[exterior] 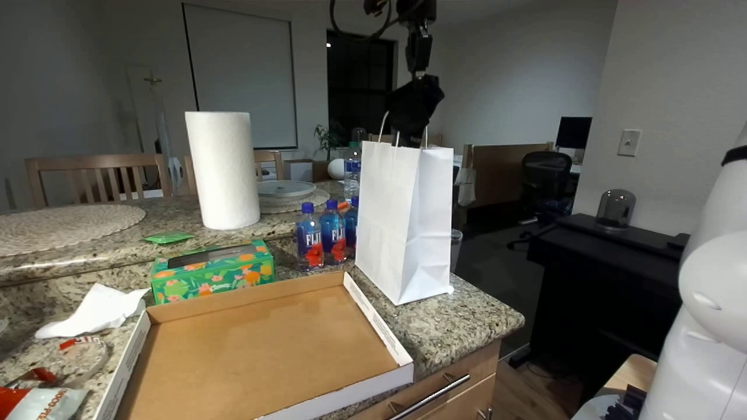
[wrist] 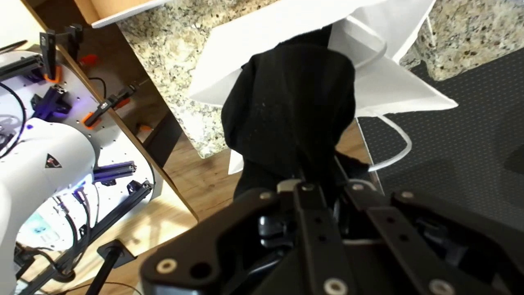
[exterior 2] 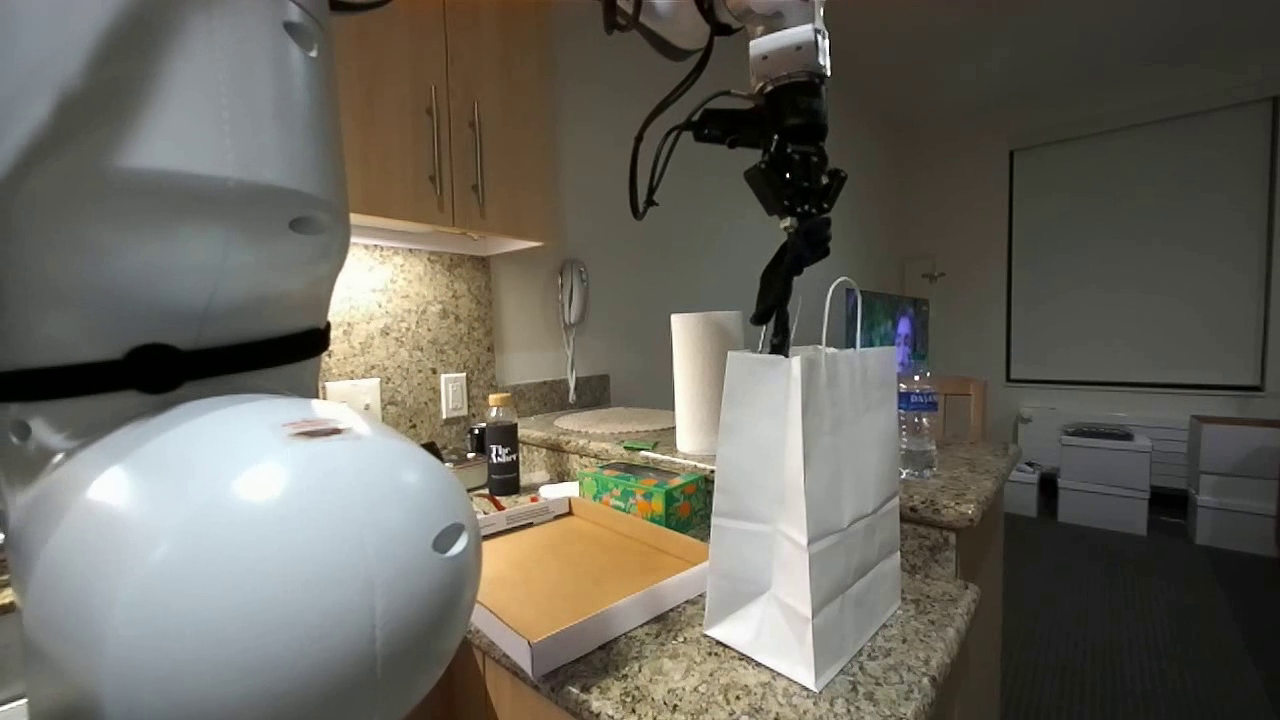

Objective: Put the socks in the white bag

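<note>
Your pincer [exterior 2: 790, 222] pinches the black socks [exterior 2: 782, 275], which hang nearly upright beneath it, tail just inside the white bag [exterior 2: 806, 505], bulk above its rim.

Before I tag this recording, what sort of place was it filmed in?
Probably a home kitchen: wooden wall cabinets, a speckled stone counter and a paper towel roll suggest it.

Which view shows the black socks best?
The wrist view: the black socks loom largest there, close up. Both exterior views show them smaller, hanging from the gripper, lower end hidden by the white bag.
</note>
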Robot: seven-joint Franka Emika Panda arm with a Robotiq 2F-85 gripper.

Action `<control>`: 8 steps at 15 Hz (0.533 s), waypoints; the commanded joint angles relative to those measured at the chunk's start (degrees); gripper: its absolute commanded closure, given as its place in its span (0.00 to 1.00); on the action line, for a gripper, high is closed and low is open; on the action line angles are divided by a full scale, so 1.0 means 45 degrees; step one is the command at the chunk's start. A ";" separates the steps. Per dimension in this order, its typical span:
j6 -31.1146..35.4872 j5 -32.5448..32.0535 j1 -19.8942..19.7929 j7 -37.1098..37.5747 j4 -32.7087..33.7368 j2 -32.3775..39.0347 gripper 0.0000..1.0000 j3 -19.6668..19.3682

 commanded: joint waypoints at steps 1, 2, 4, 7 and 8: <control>0.0394 0.1251 -0.0665 0.0100 -0.1121 -0.0914 0.92 -0.0569; 0.0491 0.1524 -0.0827 0.0111 -0.1279 -0.1091 0.92 -0.0741; 0.0608 0.1893 -0.1113 0.0121 -0.1442 -0.1466 0.92 -0.1013; 0.0588 0.2098 -0.1334 0.0093 -0.1494 -0.1670 0.92 -0.1155; 0.0543 0.2079 -0.1340 0.0115 -0.1474 -0.1654 0.92 -0.1109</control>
